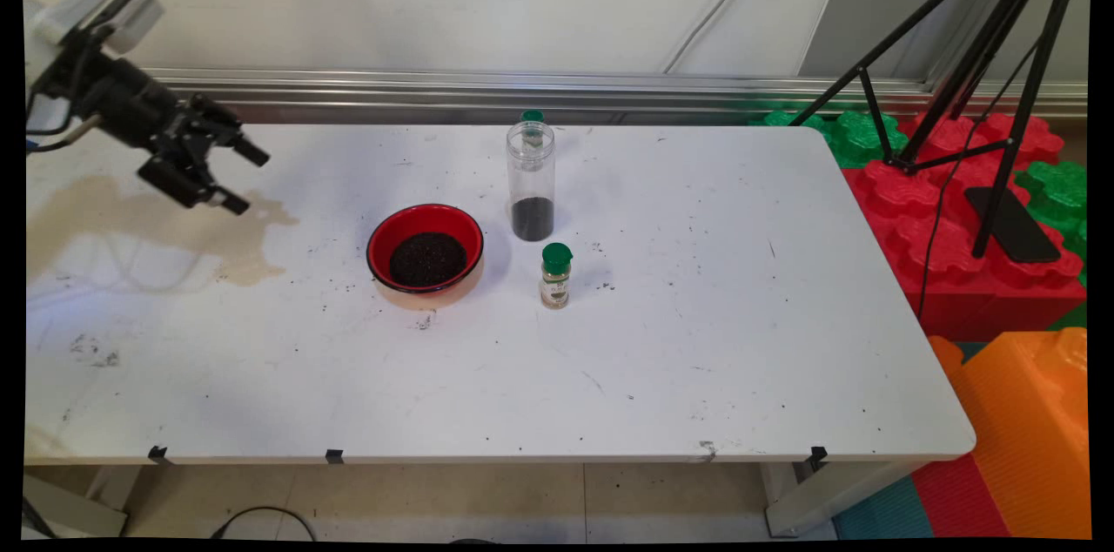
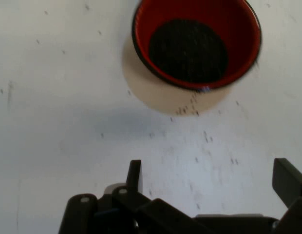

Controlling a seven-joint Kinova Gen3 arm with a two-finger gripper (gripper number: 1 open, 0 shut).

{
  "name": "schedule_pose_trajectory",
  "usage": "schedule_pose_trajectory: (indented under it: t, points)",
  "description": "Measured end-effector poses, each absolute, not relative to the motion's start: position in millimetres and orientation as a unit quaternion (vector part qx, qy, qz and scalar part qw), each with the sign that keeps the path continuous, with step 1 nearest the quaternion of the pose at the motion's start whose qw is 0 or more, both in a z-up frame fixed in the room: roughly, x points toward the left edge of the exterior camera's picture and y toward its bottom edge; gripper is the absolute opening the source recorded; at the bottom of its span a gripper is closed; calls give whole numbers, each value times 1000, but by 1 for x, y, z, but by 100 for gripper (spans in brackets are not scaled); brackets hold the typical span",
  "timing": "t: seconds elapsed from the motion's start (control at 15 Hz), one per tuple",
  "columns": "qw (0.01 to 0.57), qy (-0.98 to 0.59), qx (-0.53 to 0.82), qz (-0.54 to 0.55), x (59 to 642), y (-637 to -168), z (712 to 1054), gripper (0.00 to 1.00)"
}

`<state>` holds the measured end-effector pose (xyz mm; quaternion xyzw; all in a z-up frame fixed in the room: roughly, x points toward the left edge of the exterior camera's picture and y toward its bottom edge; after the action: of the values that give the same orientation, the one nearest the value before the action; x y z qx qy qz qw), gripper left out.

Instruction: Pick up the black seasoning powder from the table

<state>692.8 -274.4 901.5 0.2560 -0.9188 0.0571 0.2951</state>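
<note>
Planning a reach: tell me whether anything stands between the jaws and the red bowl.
Nothing visible does. The gripper hangs open above the table's left side, with only bare, stained tabletop between it and the red bowl. The clear jar and spice bottle stand beyond the bowl.

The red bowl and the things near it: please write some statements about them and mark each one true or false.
1. The red bowl holds dark grains. True.
2. The gripper is shut on the bowl. False: it is open, in the air, left of the bowl.
3. The tall clear jar lies on its side. False: it stands upright, with dark grains at its bottom.
4. The small bottle has a green cap. True.
</note>
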Motion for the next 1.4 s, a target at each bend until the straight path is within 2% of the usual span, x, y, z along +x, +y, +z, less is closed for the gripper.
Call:
schedule_pose_trajectory:
  t: [0.67,1.4]
  points:
    - [316,-908,265,74,640,-324,896,100]
    - [346,-898,258,90,589,-369,869,100]
